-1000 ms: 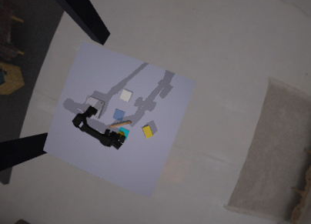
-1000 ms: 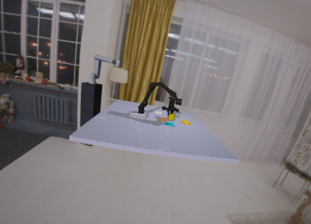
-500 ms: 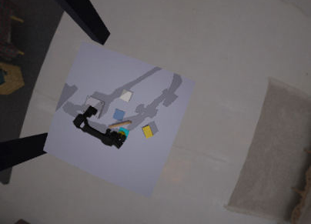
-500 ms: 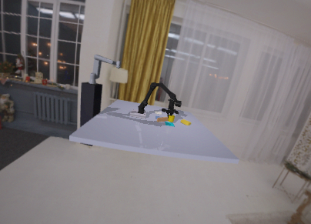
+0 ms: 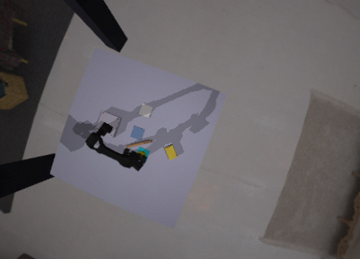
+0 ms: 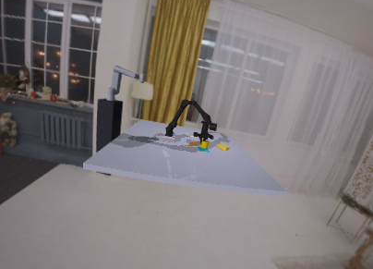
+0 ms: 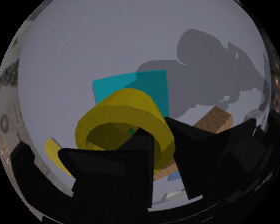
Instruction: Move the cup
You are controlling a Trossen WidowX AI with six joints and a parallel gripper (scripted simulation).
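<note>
Tool (image 7: 147,163) clamped on yellow cup (image 7: 127,125) at its rim, dark fingers on the near wall. From wrist: cup mouth open toward camera, tilted in frame, inside dim, marbles not discernible. Teal pad (image 7: 147,90) directly behind/under cup in wrist view, partly covered by it. Wooden block (image 7: 213,120) to the right of cup, near the fingers; yellow edge of something low left, too cut off to name.

From top: arm (image 5: 109,150) stretched across pale counter (image 5: 111,189), tool (image 5: 140,154) over teal pad (image 5: 143,149), cup mostly hidden under the tool there, only a yellow sliver showing. Blue pad (image 5: 137,132) apart, up-left of the teal one. Wooden stick-like block (image 5: 139,143) between the two pads. Yellow block (image 5: 170,151) to the right, white cube (image 5: 145,109) further up. Neither of these last two clear in wrist.

From exterior: cup (image 6: 204,145) low, at or just above teal pad (image 6: 204,150); contact with pad not resolvable. Yellow block (image 6: 222,147) just beside on counter (image 6: 162,168)
</note>
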